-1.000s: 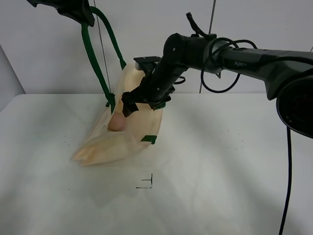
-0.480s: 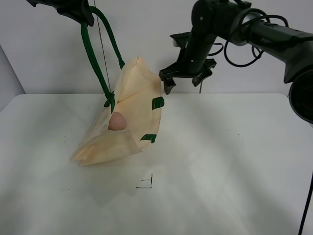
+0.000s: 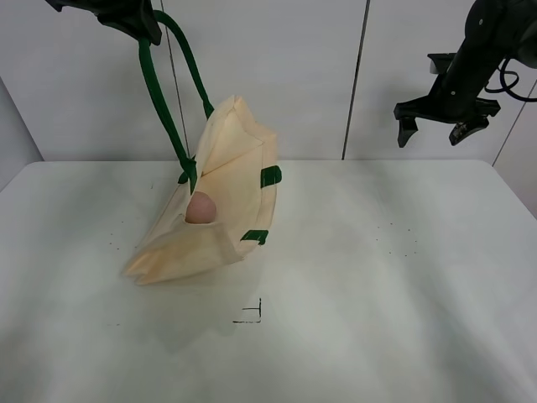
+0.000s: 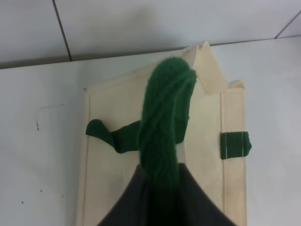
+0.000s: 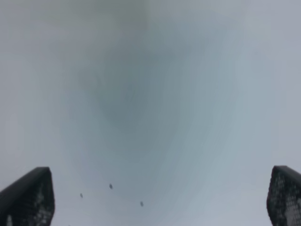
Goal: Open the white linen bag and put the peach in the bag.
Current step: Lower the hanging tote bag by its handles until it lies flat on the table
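**Peach in bag, strap held high**

On the counter (image 3: 377, 294) we see the white linen bag (image 3: 239, 189) slumped open, with the peach (image 3: 200, 207) inside its mouth. Left jaws clamp the green strap (image 3: 159, 92) above it — right jaws spread wide, empty, high at far right.

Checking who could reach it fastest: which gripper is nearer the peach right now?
Left. The left gripper holds the green handle up above the white linen bag with the peach inside; the right gripper hangs open far off to the right.
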